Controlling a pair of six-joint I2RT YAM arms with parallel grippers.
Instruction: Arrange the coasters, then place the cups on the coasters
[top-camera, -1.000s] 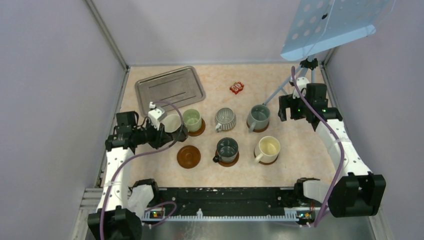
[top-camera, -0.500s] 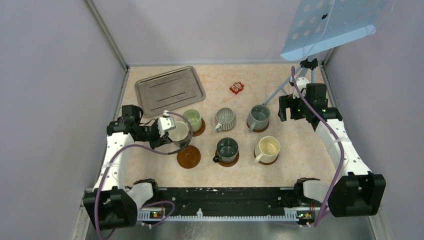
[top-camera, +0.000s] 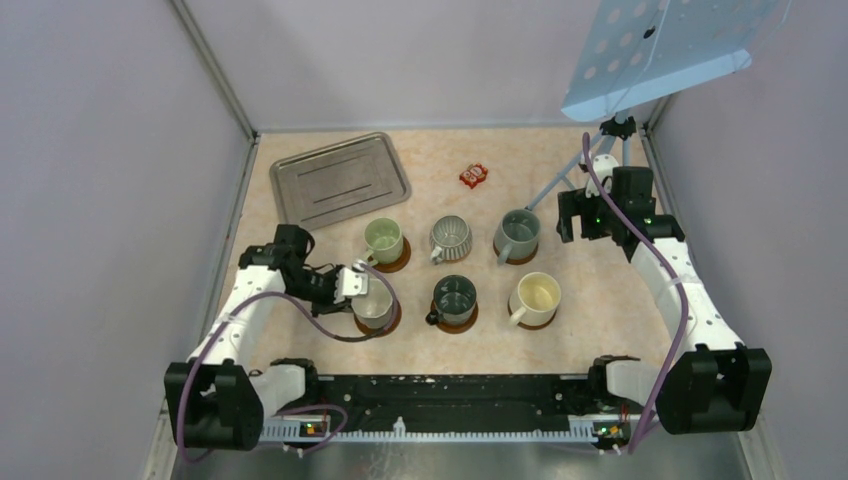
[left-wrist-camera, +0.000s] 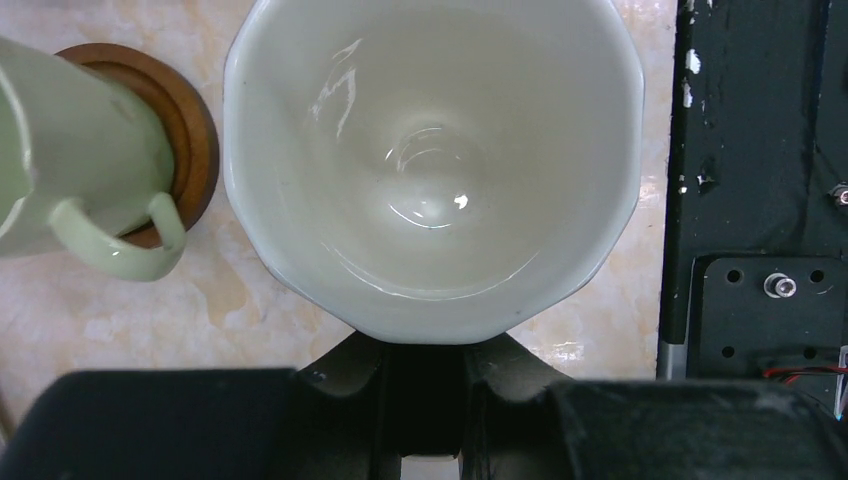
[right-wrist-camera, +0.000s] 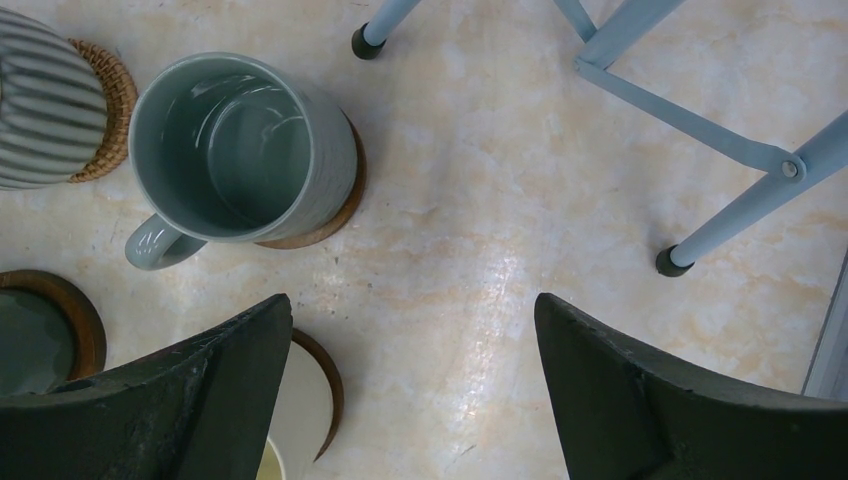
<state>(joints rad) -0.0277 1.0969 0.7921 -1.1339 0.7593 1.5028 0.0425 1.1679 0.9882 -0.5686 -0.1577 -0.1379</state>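
My left gripper (top-camera: 361, 291) (left-wrist-camera: 424, 352) is shut on the white cup, gripping it at its near side. The cup sits over a dark brown coaster (top-camera: 386, 327) in the front row; I cannot tell whether it rests on it. Beside it, a pale green cup (top-camera: 383, 238) (left-wrist-camera: 70, 160) stands on its coaster (left-wrist-camera: 192, 130). Ribbed grey (top-camera: 450, 236), grey-blue (top-camera: 517, 235) (right-wrist-camera: 235, 150), dark grey-green (top-camera: 455, 297) and cream (top-camera: 537, 296) cups each stand on a coaster. My right gripper (top-camera: 577, 216) (right-wrist-camera: 414, 380) hangs open over bare table to the right of the grey-blue cup.
A metal tray (top-camera: 340, 180) lies at the back left, and a small red packet (top-camera: 473, 176) at the back middle. Blue stand legs (right-wrist-camera: 690, 120) rise at the back right beside my right arm. The black base rail (left-wrist-camera: 760, 200) runs along the near edge.
My left arm has carried the white cup forward and to the right, from beside the pale green cup to over the empty front-left coaster. The right arm has not moved.
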